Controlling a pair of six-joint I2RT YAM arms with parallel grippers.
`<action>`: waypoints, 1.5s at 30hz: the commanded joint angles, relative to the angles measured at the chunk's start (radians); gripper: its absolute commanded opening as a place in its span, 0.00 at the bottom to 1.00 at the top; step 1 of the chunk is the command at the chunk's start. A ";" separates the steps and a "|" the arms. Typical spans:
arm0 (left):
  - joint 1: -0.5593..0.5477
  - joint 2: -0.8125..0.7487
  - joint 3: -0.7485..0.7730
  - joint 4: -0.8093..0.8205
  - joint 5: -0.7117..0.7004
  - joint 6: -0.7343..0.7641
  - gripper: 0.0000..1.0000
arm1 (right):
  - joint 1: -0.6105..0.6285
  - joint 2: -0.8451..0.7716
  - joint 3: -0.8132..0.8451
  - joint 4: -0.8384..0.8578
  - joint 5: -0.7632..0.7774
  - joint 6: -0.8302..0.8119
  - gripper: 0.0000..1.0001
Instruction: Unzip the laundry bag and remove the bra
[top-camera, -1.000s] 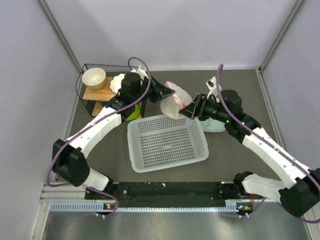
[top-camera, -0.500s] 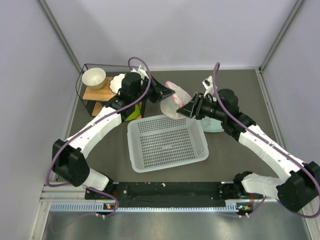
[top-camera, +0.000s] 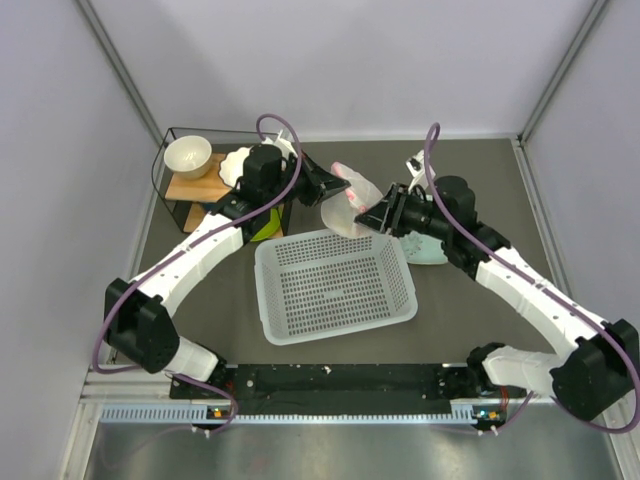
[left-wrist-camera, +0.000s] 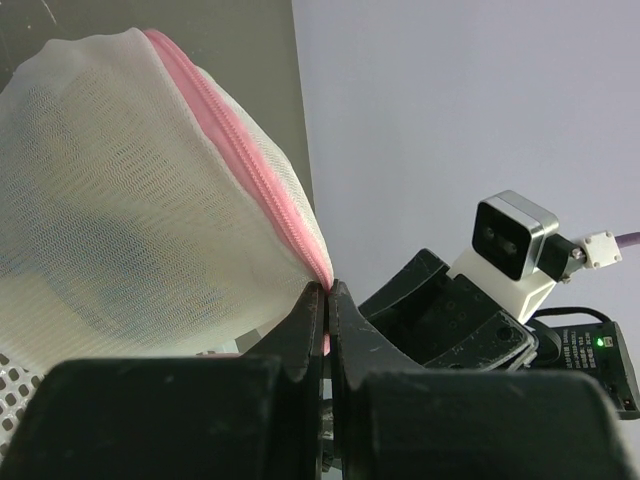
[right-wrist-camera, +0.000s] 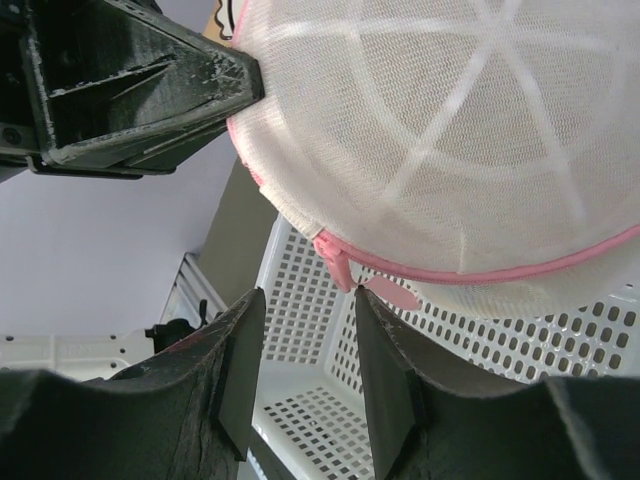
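- Laundry bag (top-camera: 349, 206): white mesh dome with a pink zip rim, held up off the table (top-camera: 470, 330) between the two arms, above the far rim of the basket; tilted, its domed side towards the right arm
- Zip: in the left wrist view the pink teeth (left-wrist-camera: 262, 170) run closed along the bag's edge down to the pinch point; in the right wrist view the pink line curves under the dome and ends at a pink pull tab (right-wrist-camera: 388, 292) hanging loose
- Bag contents: only a dim grey shape shows through the mesh in the left wrist view; whether it is the bra cannot be told
- Left fingers (top-camera: 334, 183): pressed together on the pink zip rim at the bag's lower corner, carrying the bag
- Right fingers (top-camera: 374, 217): spread apart, gripping nothing; seen from the right wrist, the zip end and pull tab lie just beyond the tips, the tab near the right-hand tip, contact not clear
- Basket (top-camera: 335, 285): white perforated plastic, rectangular, on the table near the middle, directly below the bag
- Tray (top-camera: 432, 252): pale mint green, flat on the table just right of the basket, partly covered by the right arm
- Wire rack (top-camera: 172, 170): black frame at the far left of the table, with a wooden shelf (top-camera: 190, 188) bearing a white bowl (top-camera: 188, 155)
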 joint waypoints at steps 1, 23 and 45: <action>-0.004 -0.041 0.031 0.052 0.014 0.006 0.00 | -0.009 0.021 0.050 0.045 0.003 -0.011 0.41; -0.006 -0.047 0.015 0.054 0.024 0.007 0.00 | -0.020 0.008 0.053 0.052 0.059 -0.001 0.14; 0.065 -0.014 0.113 0.000 0.095 0.093 0.00 | -0.087 -0.083 -0.094 -0.117 0.036 -0.103 0.00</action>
